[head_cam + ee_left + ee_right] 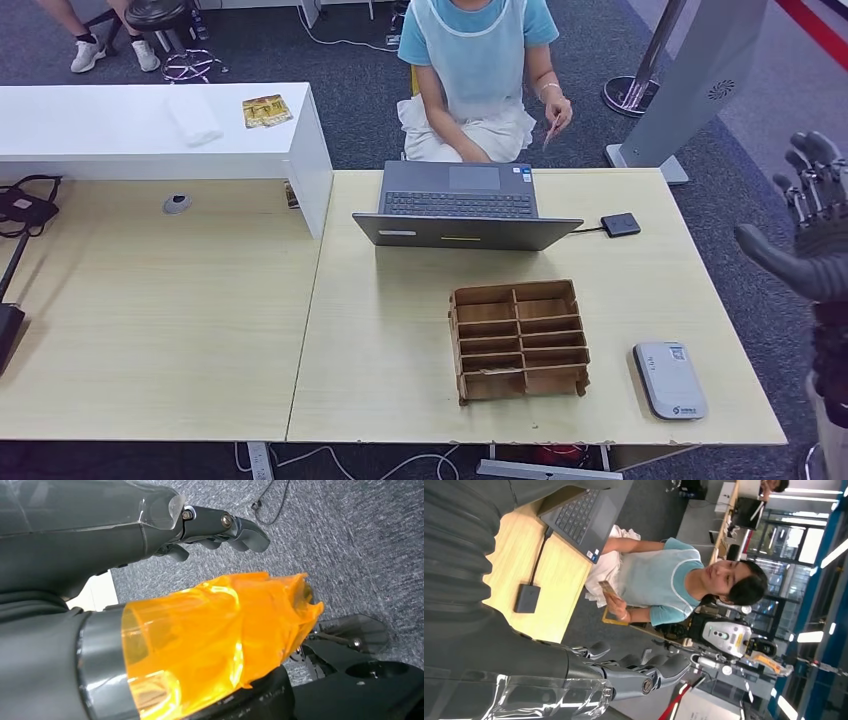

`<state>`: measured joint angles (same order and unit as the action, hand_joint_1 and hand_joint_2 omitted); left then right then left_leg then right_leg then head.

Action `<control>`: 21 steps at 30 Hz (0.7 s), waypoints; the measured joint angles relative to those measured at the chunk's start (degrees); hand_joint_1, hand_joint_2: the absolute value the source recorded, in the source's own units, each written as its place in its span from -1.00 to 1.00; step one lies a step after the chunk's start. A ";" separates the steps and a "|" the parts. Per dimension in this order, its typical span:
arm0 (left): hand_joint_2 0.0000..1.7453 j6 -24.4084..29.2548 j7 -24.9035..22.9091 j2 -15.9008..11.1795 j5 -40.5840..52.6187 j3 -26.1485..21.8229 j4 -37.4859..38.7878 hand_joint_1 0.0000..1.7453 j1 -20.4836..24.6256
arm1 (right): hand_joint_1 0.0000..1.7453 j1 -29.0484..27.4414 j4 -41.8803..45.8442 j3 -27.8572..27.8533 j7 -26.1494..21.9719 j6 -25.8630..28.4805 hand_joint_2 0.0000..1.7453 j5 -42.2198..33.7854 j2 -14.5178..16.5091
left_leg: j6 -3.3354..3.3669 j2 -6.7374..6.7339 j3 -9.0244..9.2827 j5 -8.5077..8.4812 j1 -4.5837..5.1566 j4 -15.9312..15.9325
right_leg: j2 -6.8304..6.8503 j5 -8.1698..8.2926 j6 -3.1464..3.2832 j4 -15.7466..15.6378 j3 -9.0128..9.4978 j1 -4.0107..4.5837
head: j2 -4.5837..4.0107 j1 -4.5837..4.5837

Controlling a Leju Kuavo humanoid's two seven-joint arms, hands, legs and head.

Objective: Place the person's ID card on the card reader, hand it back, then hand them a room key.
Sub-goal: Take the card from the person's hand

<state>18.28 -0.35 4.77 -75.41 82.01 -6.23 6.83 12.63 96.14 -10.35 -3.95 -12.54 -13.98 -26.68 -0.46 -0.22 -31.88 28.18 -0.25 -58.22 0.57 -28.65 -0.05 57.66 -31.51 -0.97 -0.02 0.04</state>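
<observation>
Raised at the far right of the head view, the robot's right hand (815, 225) stands well off the edge of the worktop (400, 330), fingers up and spread apart, thumb out to the side, with nothing in it. The right wrist view shows the same: fingers (644, 672) extended over the carpet, touching nothing.

The left hand (215, 530) appears in its own wrist view, hanging over grey carpet. Its fingers are loosely curled and no object is visible in them, but whether it counts as apart or closed cannot be told from this angle.

Judging from how things lie, the task has barely begun. The person (480, 70) seated behind the laptop (460, 205) holds the ID card (551, 130) in one hand, raised beside the body and well apart from the robot's right hand. The card reader (669, 379), a flat grey device, lies bare near the front right corner of the worktop, just beside the wooden compartment organiser (518, 340). No room key can be made out in the organiser.

Everything remains to be done: taking the card, laying it on the reader, handing it back, then fetching and passing over a room key.
</observation>
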 joint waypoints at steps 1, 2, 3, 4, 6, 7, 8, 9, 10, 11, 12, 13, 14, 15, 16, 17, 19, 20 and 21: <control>-1.00 -0.01 -0.03 -0.04 -0.03 0.02 0.00 -1.00 0.00 | -1.00 0.85 -0.90 0.76 0.19 -0.09 1.00 0.25 -0.23 | 0.00 0.00 0.00 0.00 0.00 0.00 | 0.00 0.00 0.00 0.00 0.00 0.00 | 0.00 0.00; -1.00 -0.01 -0.04 -0.06 -0.04 0.03 0.00 -1.00 0.00 | -1.00 1.40 -1.46 1.27 0.34 -0.14 1.00 0.39 -0.35 | 0.00 0.00 0.00 0.00 0.00 0.00 | 0.00 0.00 0.00 0.00 0.00 0.00 | 0.00 0.00; -1.00 -0.01 -0.04 -0.07 -0.04 0.04 0.00 -1.00 0.00 | -1.00 1.69 -1.73 1.52 0.40 -0.16 1.00 0.49 -0.39 | -0.01 0.00 0.00 0.00 0.00 0.00 | 0.00 0.00 0.00 0.00 0.00 0.00 | -0.01 0.00; -1.00 -0.01 -0.04 -0.07 -0.04 0.04 0.00 -1.00 0.00 | -1.00 1.72 -1.77 1.56 0.41 -0.16 1.00 0.50 -0.40 | -0.01 0.00 0.00 0.00 0.00 0.00 | 0.00 0.00 0.00 0.00 0.00 0.00 | -0.01 0.00; -1.00 -0.01 -0.06 -0.07 -0.04 0.04 0.00 -1.00 0.00 | -1.00 1.79 -1.92 1.72 0.42 -0.18 1.00 0.54 -0.42 | -0.01 0.00 0.00 0.00 0.00 0.00 | 0.00 0.00 0.00 0.00 0.00 0.00 | -0.01 0.00; -1.00 -0.01 -0.21 -0.08 -0.01 0.14 0.00 -1.00 0.01 | -1.00 2.44 -2.62 2.52 0.54 -0.28 1.00 0.88 -0.45 | -0.01 0.00 0.00 0.00 0.00 0.00 | 0.00 0.00 0.00 0.01 0.00 0.00 | -0.01 0.00; -1.00 -0.03 -0.47 -0.09 0.13 0.34 0.00 -1.00 0.03 | -1.00 3.67 -3.97 4.19 0.72 -0.36 1.00 1.50 -0.48 | -0.01 0.00 0.00 0.00 0.00 0.00 | 0.00 0.00 0.00 0.01 0.00 0.01 | -0.01 0.00; -1.00 -0.02 -0.73 -0.10 0.18 0.57 0.00 -1.00 0.04 | -1.00 5.19 -5.62 6.38 0.90 -0.42 1.00 2.14 -0.49 | -0.01 0.02 -0.01 0.00 0.00 0.00 | 0.01 0.00 0.00 0.01 -0.01 0.01 | -0.01 0.00; -1.00 -0.01 -0.98 -0.11 0.21 0.81 0.00 -1.00 0.05 | -1.00 6.71 -7.30 8.70 1.02 -0.44 1.00 2.85 -0.50 | -0.01 0.03 -0.01 -0.01 0.00 0.00 | 0.02 0.00 0.00 0.01 -0.01 0.01 | -0.01 0.00; -1.00 0.01 -1.09 -0.11 0.19 0.98 0.00 -1.00 0.06 | -1.00 7.70 -8.44 10.47 0.97 -0.33 1.00 3.29 -0.49 | -0.01 0.05 -0.02 -0.01 -0.01 0.00 | 0.04 0.00 0.00 0.01 -0.01 0.01 | -0.01 0.00; -1.00 0.04 -1.10 -0.11 0.08 1.07 0.00 -1.00 0.05 | -1.00 8.15 -8.97 11.49 0.78 -0.17 1.00 3.54 -0.49 | -0.01 0.06 -0.03 -0.01 -0.01 0.00 | 0.05 0.00 0.00 0.01 -0.01 0.01 | -0.01 0.00; -1.00 0.05 -1.11 -0.11 0.03 1.16 0.00 -1.00 0.05 | -1.00 8.32 -9.21 12.06 0.54 0.09 1.00 3.89 -0.49 | -0.01 0.07 -0.04 0.00 -0.01 0.00 | 0.06 0.00 0.00 0.01 -0.01 0.01 | -0.01 0.00; -1.00 0.07 -1.13 -0.10 -0.01 1.24 0.00 -1.00 0.06 | -1.00 8.46 -9.39 12.55 0.32 0.46 1.00 4.37 -0.47 | -0.01 0.07 -0.04 0.00 0.00 0.00 | 0.06 0.00 0.00 0.01 -0.01 0.01 | -0.01 0.01; -1.00 0.09 -1.15 -0.10 -0.08 1.31 0.00 -1.00 0.05 | -1.00 8.59 -9.56 13.00 0.09 1.07 1.00 5.18 -0.45 | -0.01 0.07 -0.05 0.00 0.00 0.00 | 0.07 0.00 0.00 0.01 -0.01 0.01 | -0.01 0.01; -1.00 0.10 -1.18 -0.09 -0.18 1.35 0.00 -1.00 0.05 | -1.00 8.72 -9.69 13.47 -0.20 2.18 1.00 6.80 -0.40 | -0.01 0.08 -0.06 0.00 0.00 0.00 | 0.07 0.00 0.00 0.01 -0.01 0.01 | -0.01 0.01; -1.00 0.11 -1.21 -0.09 -0.26 1.36 0.00 -1.00 0.05 | -1.00 8.88 -9.76 13.99 -0.51 3.92 1.00 9.42 -0.34 | -0.01 0.08 -0.07 0.00 0.00 0.00 | 0.07 0.00 0.00 0.01 -0.02 0.01 | -0.01 0.01; -1.00 0.12 -1.40 -0.09 -0.25 1.40 0.00 -1.00 0.05 | -1.00 9.32 -9.75 15.27 -1.12 8.88 1.00 17.26 -0.20 | -0.01 0.08 -0.07 0.00 0.00 0.00 | 0.07 0.00 0.00 0.01 -0.02 0.01 | 0.00 0.00; -1.00 0.12 -1.54 -0.09 -0.15 1.44 0.00 -1.00 0.05 | -1.00 9.62 -9.62 16.01 -1.28 11.67 1.00 21.86 -0.10 | -0.01 0.08 -0.07 -0.01 0.00 0.00 | 0.07 0.00 0.00 0.01 -0.02 0.01 | 0.00 0.00; -1.00 0.12 -1.69 -0.09 -0.03 1.50 0.00 -1.00 0.05 | -1.00 9.97 -9.45 16.75 -1.34 14.10 1.00 25.99 0.02 | -0.01 0.07 -0.06 -0.01 0.00 0.00 | 0.07 0.00 0.00 0.01 -0.02 0.01 | 0.00 0.00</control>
<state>18.40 -2.04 4.68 -75.44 83.51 -6.23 6.88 22.60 86.70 6.40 -5.29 1.56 12.01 -26.66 -0.46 -0.15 -31.95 28.17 -0.25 -58.22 0.64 -28.65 -0.05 57.67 -31.53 -0.96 -0.02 0.04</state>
